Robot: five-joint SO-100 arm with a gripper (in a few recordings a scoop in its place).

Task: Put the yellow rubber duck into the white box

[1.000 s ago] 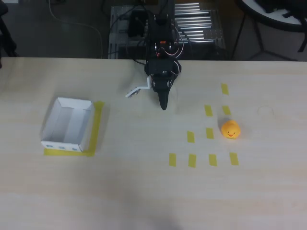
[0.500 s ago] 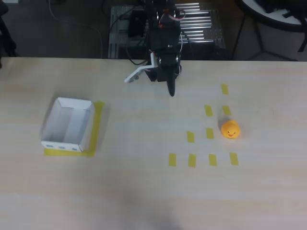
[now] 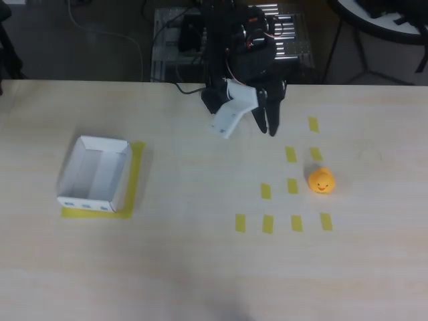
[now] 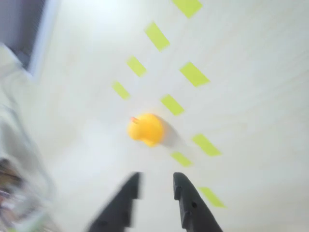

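Gripper (image 3: 262, 127) has swung right along the table's far edge, toward the duck (image 3: 321, 180) on the right half; jaws narrowly parted, empty. Widen before descending. Box (image 3: 94, 175) sits near the left edge.

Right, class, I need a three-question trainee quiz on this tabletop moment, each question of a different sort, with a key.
1. True or false: the yellow rubber duck already lies inside the white box.
2. In the overhead view, the duck sits on which side of the picture? A) left B) right C) centre
3. Fill in: the gripper is ____ the table and holds nothing.

Key: 1 false, the duck rests on the table among the yellow tape marks. 2 B, with the box at the left. 3 above; in the wrist view the gripper has its jaws apart, short of the duck.
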